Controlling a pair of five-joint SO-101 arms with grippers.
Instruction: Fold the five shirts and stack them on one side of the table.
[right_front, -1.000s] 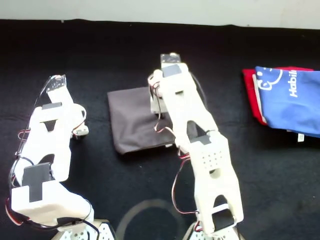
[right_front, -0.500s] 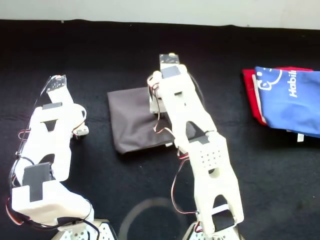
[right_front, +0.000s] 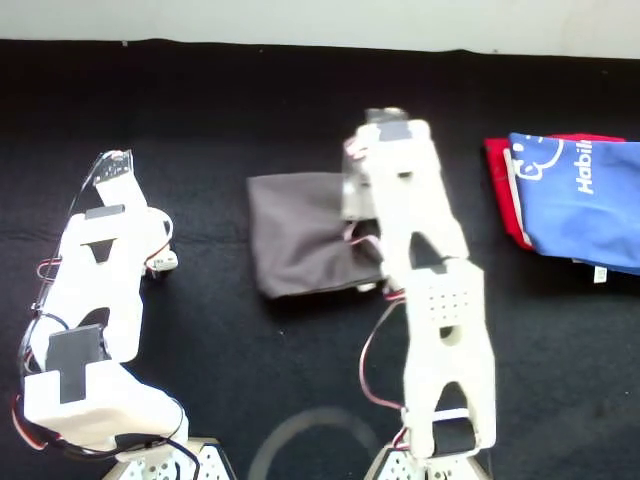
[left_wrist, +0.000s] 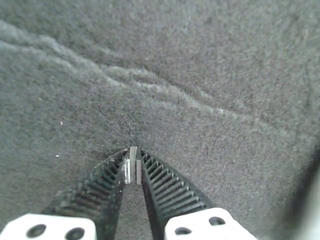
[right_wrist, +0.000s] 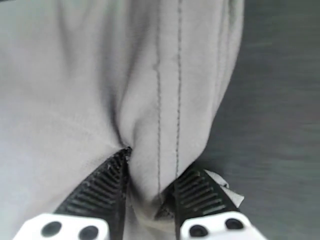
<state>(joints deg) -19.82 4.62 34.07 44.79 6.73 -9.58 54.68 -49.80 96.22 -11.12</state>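
A folded shirt (right_front: 300, 235) lies flat near the middle of the desk (right_front: 200, 100). The right arm (right_front: 440, 300) stretches from the near edge over that shirt's right side, and the right gripper (right_wrist: 150, 170) has its jaws pinching a bunched fold of it. To the left, well apart from the shirt, the left gripper (left_wrist: 132, 162) sits over bare desk with its jaws pressed together. At the far right, an upper shirt (right_front: 590, 210) lies on a lower shirt (right_front: 505, 190).
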